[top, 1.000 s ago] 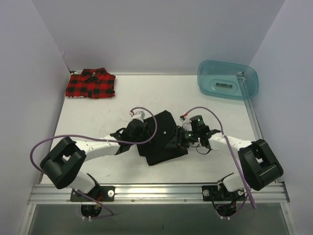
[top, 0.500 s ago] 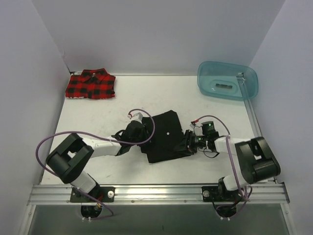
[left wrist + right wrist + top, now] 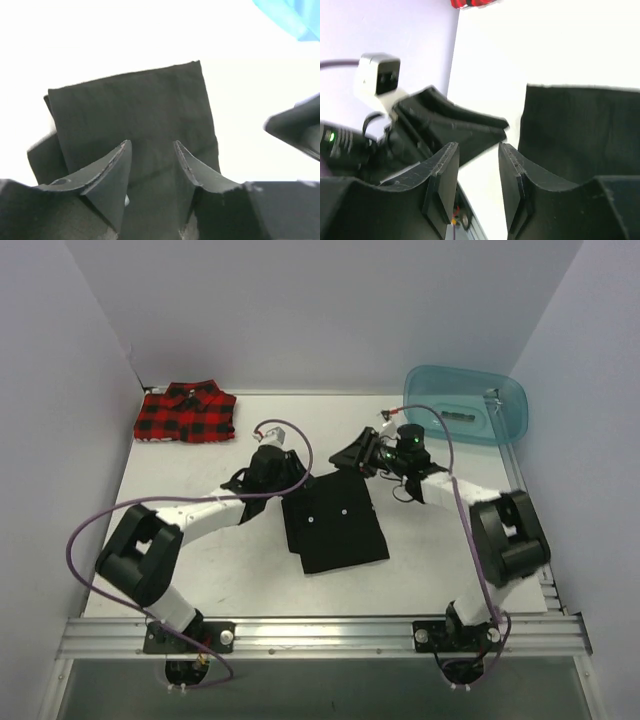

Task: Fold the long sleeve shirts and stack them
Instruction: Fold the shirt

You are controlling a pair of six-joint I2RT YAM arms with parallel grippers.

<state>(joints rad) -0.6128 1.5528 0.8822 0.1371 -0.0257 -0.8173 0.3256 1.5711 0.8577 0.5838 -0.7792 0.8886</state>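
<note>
Both arms now reach well out from their mounts at the near edge of the table [image 3: 200,575]. A second ago they lay lower, flanking the black shirt [image 3: 338,528] on its left and right sides. In that time the garment has hardly changed, keeping its folded, roughly rectangular shape. It sits mid-table, slightly right of centre and a little askew to the table's edges, with two small white specks showing on top. The left gripper [image 3: 151,146] has travelled from the shirt's left flank to its far left corner, where it hovers with jaws parted. Its wrist camera shows dark cloth spread beneath and ahead of the fingers [image 3: 107,170], none of it visibly pinched. The right gripper [image 3: 478,147] has swung from the right flank to the far right corner and sits just beyond the shirt's far edge. Its jaws are likewise apart and hold nothing, with bare white table between them and the folded cloth off to one side in its wrist view. The two grippers face each other, close together, across that far edge. Farther back, unmoved over the second, the plaid shirt [image 3: 186,412] lies folded in the table's far left corner, well apart from the black one, and the teal tub [image 3: 462,400] stands at the far right corner
</note>
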